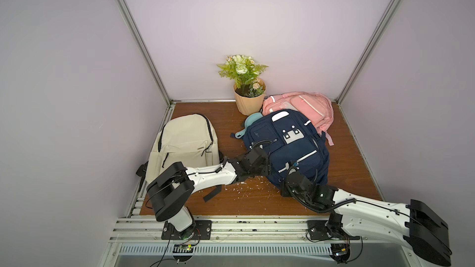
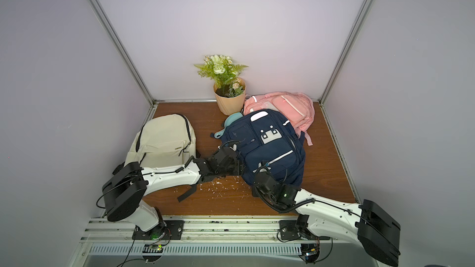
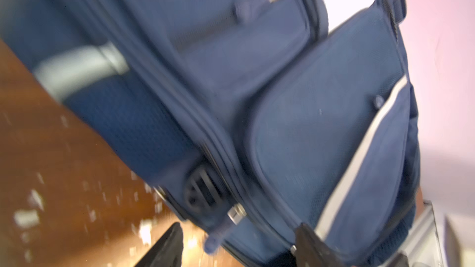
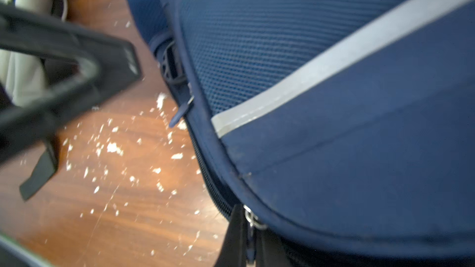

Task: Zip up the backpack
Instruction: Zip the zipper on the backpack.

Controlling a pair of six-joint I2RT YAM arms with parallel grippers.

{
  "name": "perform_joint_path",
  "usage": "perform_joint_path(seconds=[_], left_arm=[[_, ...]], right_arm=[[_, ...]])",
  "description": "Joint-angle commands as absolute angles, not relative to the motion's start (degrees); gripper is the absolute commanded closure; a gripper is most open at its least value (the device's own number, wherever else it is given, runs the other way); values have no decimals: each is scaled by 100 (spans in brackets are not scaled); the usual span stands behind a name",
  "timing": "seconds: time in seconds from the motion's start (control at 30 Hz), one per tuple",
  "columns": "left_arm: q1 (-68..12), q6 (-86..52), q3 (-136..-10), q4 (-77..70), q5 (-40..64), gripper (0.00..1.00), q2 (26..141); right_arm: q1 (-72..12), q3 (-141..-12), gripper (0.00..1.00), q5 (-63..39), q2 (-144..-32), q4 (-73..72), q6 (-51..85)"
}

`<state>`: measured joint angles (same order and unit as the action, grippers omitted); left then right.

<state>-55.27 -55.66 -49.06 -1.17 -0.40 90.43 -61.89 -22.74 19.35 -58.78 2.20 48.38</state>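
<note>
The navy backpack (image 1: 290,147) lies face up on the wooden table (image 1: 218,116), right of centre, its far end resting on a pink backpack (image 1: 308,106); a cream backpack (image 1: 185,139) lies well apart on the left.

The right gripper (image 4: 250,229) sits at the bag's near edge, jaws pinched together on a ringed zipper pull (image 4: 250,217); a toothed zipper track (image 4: 210,173) runs away from it along the seam. The left gripper (image 3: 239,229) is at the bag's near left corner, jaws apart and clamped on nothing; a blue zipper pull (image 3: 214,240) hangs between its fingers, just below a metal slider (image 3: 237,213). Whether the track between the two pulls is meshed or gaping is too blurred to tell.

The step in hand looks like the drawing of the zipper itself; one pull is secured, but the bag is not anchored. The next move probably calls for the left gripper to close on the blue pull or on the fabric beside it, to steady the soft bag; then the right can draw its pull along the curve of the track, staying low to the seam so the slider does not bind or drag the bag across the table.
</note>
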Motion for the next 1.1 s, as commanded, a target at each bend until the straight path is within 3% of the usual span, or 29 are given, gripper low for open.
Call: perform_joint_path(seconds=[0.0,0.2,0.43,0.73,1.0,1.07], left_arm=[[-5631,-6138,-4608,-737,-122,25,8704],[-5682,-6309,-4190,-1421,141,30,8627],[-5687,-6404,-4061,-1632,292,43,8838],[-5684,-6388,-4131,-1582,285,71,9169],[-5380,-6237,-3979,-958,-125,99,8932],[-5273,-6162,-3946,-828,-201,100,8852]], right_arm=[[-6526,-2486,100,1774,-6041,-546,4685],[-6729,-2616,100,1740,-6444,-910,4495],[-6863,-2706,100,1817,-6578,-1077,4447],[-6898,-2710,100,2111,-6439,-679,4552],[-6886,-2755,100,3003,-5921,1075,5125],[-6876,-2718,100,3041,-5833,1325,5215]])
